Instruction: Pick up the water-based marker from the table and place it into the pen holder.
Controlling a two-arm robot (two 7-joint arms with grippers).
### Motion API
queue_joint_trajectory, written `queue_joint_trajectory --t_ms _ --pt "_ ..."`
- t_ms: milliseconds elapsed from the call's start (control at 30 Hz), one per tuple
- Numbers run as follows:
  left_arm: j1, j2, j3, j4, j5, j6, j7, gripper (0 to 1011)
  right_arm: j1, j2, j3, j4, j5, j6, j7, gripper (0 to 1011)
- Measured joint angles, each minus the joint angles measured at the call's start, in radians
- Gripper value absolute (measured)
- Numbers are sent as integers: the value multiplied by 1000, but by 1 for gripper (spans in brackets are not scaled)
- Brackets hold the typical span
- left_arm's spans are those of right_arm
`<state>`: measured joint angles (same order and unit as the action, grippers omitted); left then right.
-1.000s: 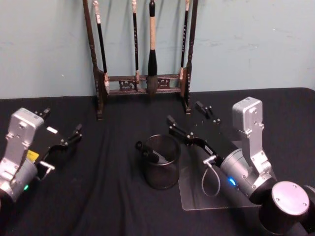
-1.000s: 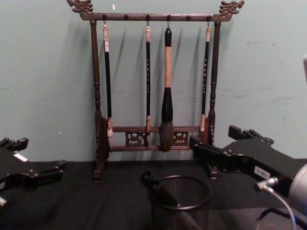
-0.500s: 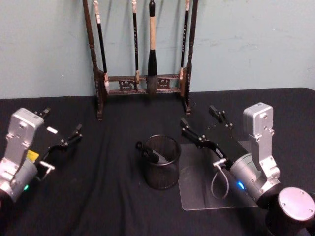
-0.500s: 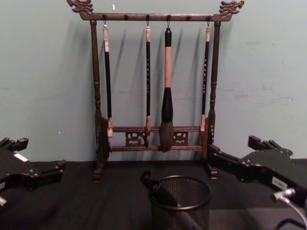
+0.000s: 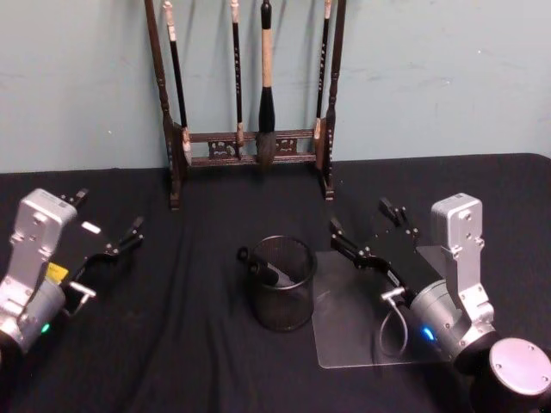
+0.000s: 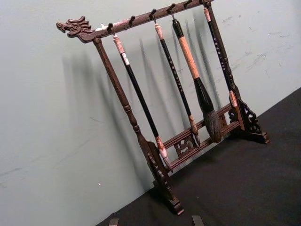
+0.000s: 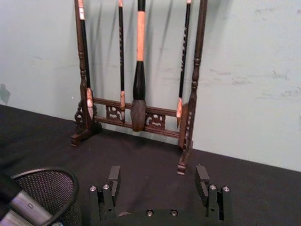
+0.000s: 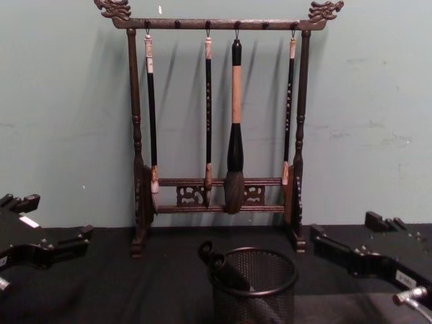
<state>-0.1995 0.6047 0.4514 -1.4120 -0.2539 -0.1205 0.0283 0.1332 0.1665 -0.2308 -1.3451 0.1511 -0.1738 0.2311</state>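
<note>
The pen holder [image 5: 297, 311], a black wire-mesh cup, stands at the middle of the black table. The dark water-based marker [image 5: 263, 269] leans inside it, its capped end poking over the left rim. The chest view shows the same pen holder [image 8: 270, 297] and marker [image 8: 217, 263]. My right gripper [image 5: 361, 218] hangs open and holds nothing, apart from the holder on its left. In the right wrist view, the open right gripper [image 7: 158, 179] faces the brush rack, with the pen holder [image 7: 71, 182] and marker [image 7: 26, 207] off to one side. My left gripper [image 5: 108, 212] rests open at the far left.
A tall dark wooden rack [image 5: 250, 138] hung with brushes stands at the back against the wall. A clear plastic sheet [image 5: 353, 331] lies flat on the black cloth [image 5: 189, 344] just right of the holder, under my right arm.
My right gripper has drawn back to the right, away from the pen holder. The marker stays leaning in the holder. The left arm has not moved.
</note>
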Motion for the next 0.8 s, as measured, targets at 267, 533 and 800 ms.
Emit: queue_joint_trajectory --t_ms 267,533,800 --pt "0 0 0 0 0 0 0 1009 6 -5 11 36 2 -11 8 1002" --pt "0 0 0 0 0 0 0 1009 13 -9 11 67 -15 -32 9 1002" --pt "0 0 0 0 0 0 0 1009 21 -15 12 96 -30 -42 5 1003"
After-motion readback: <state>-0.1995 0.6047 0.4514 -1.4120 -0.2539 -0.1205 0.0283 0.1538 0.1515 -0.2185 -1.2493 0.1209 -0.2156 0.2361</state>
